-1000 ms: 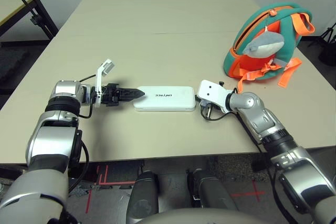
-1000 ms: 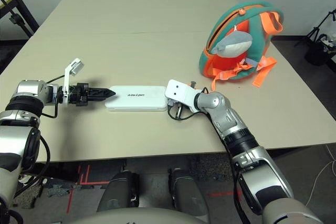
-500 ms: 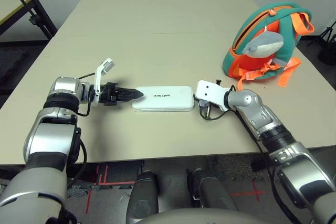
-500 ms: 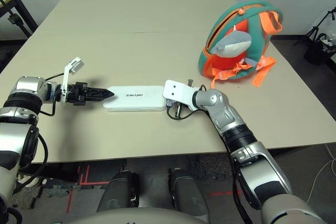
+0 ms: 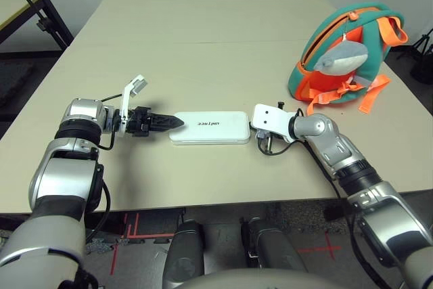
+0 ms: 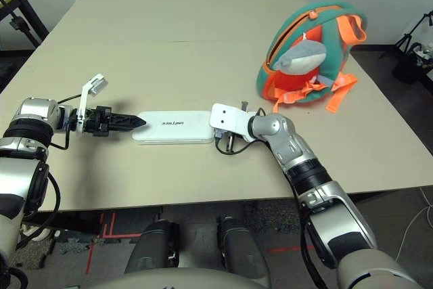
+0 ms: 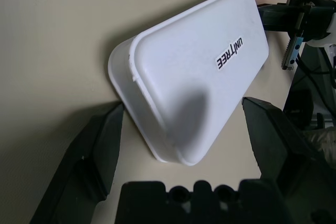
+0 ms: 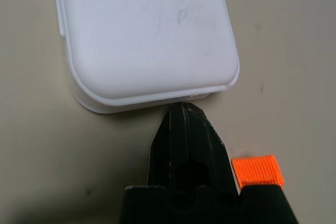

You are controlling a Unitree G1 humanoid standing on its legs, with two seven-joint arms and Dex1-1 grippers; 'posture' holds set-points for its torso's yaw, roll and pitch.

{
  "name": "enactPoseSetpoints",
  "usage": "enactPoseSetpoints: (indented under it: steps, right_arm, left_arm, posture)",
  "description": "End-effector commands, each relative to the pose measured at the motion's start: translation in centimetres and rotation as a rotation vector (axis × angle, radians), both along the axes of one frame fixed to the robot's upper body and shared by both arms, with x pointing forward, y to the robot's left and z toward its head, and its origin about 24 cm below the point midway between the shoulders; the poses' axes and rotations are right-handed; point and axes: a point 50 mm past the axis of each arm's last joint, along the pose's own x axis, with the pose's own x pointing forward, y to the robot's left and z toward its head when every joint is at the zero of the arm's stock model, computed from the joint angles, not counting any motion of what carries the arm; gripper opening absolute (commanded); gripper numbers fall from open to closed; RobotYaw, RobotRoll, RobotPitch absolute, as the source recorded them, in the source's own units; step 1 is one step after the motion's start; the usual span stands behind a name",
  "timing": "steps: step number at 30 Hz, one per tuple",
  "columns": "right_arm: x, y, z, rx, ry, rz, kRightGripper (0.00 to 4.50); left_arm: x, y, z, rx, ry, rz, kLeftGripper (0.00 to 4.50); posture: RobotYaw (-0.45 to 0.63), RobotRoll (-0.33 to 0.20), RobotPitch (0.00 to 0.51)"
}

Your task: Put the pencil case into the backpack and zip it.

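Note:
The white pencil case (image 5: 210, 127) lies flat near the table's front edge, with dark lettering on its lid. My left gripper (image 5: 177, 122) is at its left end, and in the left wrist view it is open, one black finger (image 7: 100, 150) on each side of the case (image 7: 194, 77). My right gripper (image 5: 253, 128) is shut, and its tip (image 8: 184, 109) touches the case's right end (image 8: 142, 30). The teal and orange backpack (image 5: 329, 90) stands at the far right with its zipper open, and a grey plush fish (image 5: 342, 55) hangs on its front.
Orange straps (image 5: 371, 93) trail from the backpack onto the table, and one end (image 8: 254, 170) lies close to my right gripper. The beige table (image 5: 203, 38) stretches bare behind the case. Another table (image 5: 20, 1) stands off to the far left.
The pencil case has slid a little to the left with my shut right gripper behind it. My left gripper has drawn back slightly the same way.

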Motion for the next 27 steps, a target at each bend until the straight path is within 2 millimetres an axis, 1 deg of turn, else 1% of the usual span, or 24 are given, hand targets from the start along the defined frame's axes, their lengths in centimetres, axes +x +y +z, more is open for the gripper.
enactPoseSetpoints:
  steps: [1,8,16,19,20,22,25,27]
  right_arm:
    - [-1.5,2.7,-1.8,-0.029,0.082,0.135,0.02]
    - [-1.8,3.3,-1.9,-0.022,0.096,0.156,0.02]
    - [-2.0,3.1,-2.1,-0.023,0.102,0.155,0.02]
    - [-2.0,2.4,-2.1,-0.023,0.106,0.136,0.0]
    - [-1.9,2.2,-2.1,-0.022,0.107,0.129,0.0]
    - [-1.9,1.7,-2.1,-0.02,0.107,0.11,0.0]
    - [-2.0,0.7,-2.1,-0.025,0.11,0.081,0.0]
    - [-2.0,0.0,-2.2,-0.026,0.114,0.059,0.0]
  left_arm:
    - [0.1,-0.3,-0.2,0.007,0.018,-0.003,4.5]
    - [0.1,-0.4,-0.3,-0.001,0.019,-0.005,4.5]
    - [0.1,-0.4,-0.3,-0.01,0.008,-0.011,4.5]
    - [0.1,-0.4,-0.2,-0.013,0.003,-0.007,3.91]
    - [0.1,-0.4,-0.2,-0.014,0.002,-0.007,3.6]
    - [0.1,-0.5,-0.2,-0.022,-0.001,-0.002,2.82]
    - [0.1,-0.5,-0.1,-0.039,-0.003,0.005,1.94]
    - [0.1,-0.6,-0.1,-0.057,-0.004,0.008,1.67]
  posture:
    - [0.14,0.0,0.108]
    - [0.14,0.0,0.11]
    - [0.14,0.0,0.107]
    - [0.14,0.0,0.106]
    - [0.14,0.0,0.106]
    - [0.14,0.0,0.104]
    - [0.14,0.0,0.104]
    - [0.13,0.0,0.101]
